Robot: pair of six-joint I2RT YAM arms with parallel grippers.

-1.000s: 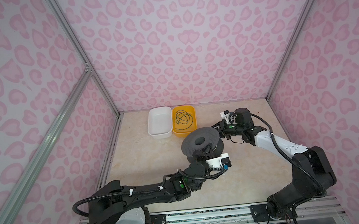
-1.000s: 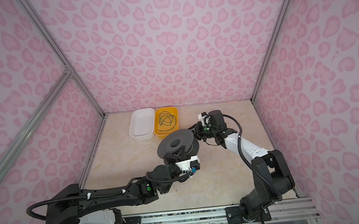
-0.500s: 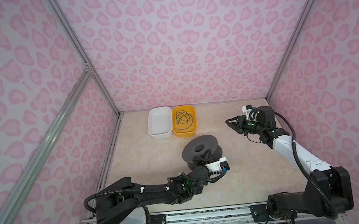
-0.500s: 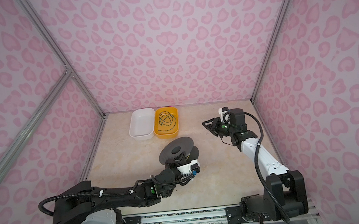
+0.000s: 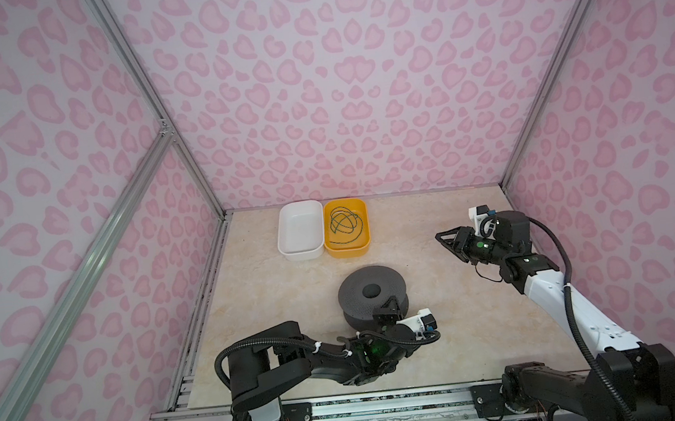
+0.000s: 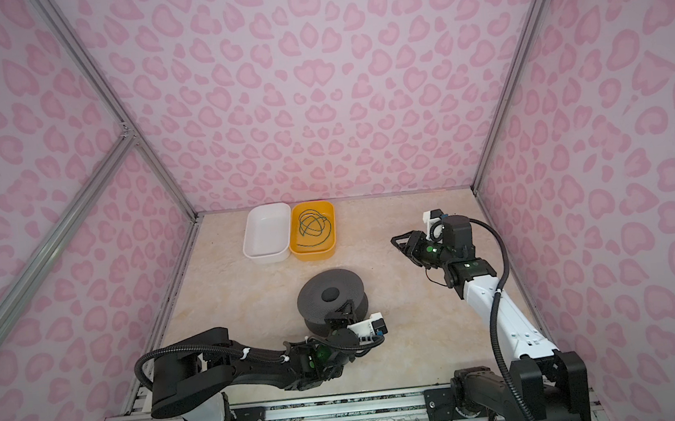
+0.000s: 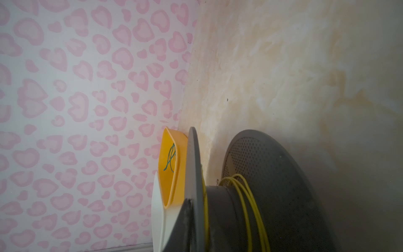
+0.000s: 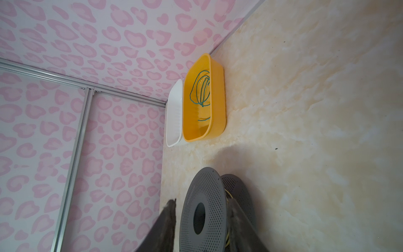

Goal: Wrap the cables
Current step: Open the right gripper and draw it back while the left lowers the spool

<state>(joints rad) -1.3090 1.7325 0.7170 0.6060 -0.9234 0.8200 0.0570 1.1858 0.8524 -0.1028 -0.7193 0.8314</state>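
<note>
Cable (image 5: 344,224) in tub (image 5: 347,250) behind spool (image 5: 359,298)

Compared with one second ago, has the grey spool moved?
Yes. In a top view the grey spool sits farther from the yellow bin, toward the front edge.

Small booth, closed on three sides. Back wall (image 5: 336,74) pale lilac-white, printed all over with pink heart-like blotches. Left wall (image 5: 12,185) and right wall (image 5: 631,111) carry same print. Bare aluminium posts (image 5: 546,76) run up both back corners. Slanted aluminium bar (image 5: 90,258) crosses left wall, meets corner post partway up. Floor (image 5: 277,308) flat, cream-beige marble pattern, few dark specks. Aluminium rail (image 5: 386,405) spans front edge. No window in sight. Light even and soft, shadows on floor faint.
</note>
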